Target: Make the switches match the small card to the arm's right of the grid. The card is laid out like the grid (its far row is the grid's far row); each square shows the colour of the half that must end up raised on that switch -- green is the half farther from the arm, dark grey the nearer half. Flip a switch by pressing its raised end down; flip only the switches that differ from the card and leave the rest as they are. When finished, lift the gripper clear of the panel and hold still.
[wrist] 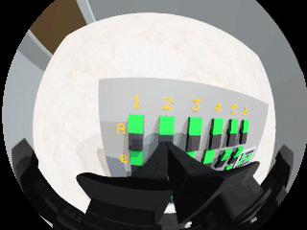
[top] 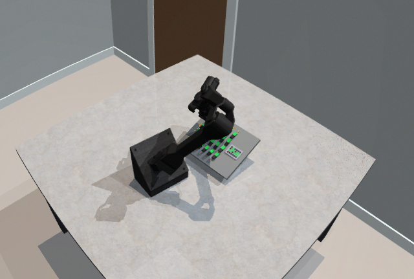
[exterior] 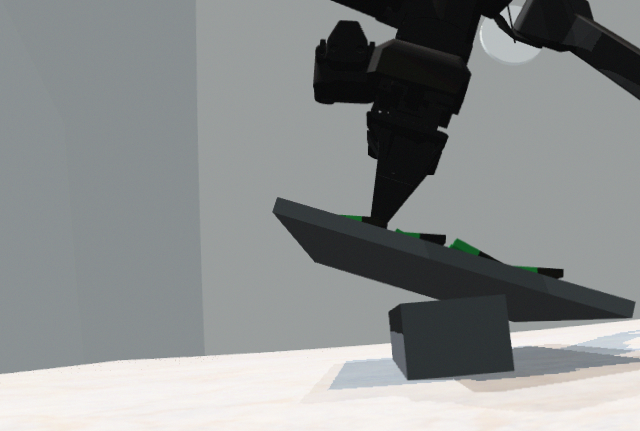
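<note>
Tilted grey switch panel (top: 242, 155) near the table's middle.
Its green-and-dark-grey rocker switches (wrist: 195, 129) sit in rows under yellow column numbers; the small card (top: 233, 151) lies flat on the panel beside the grid.

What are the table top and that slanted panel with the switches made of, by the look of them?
The table top looks like pale polished stone, perhaps marble: mottled veining and a faint sheen. The panel looks like matte dark grey plastic or painted metal: flat, even colour, sharp edges, no grain. Neither is certain.
</note>
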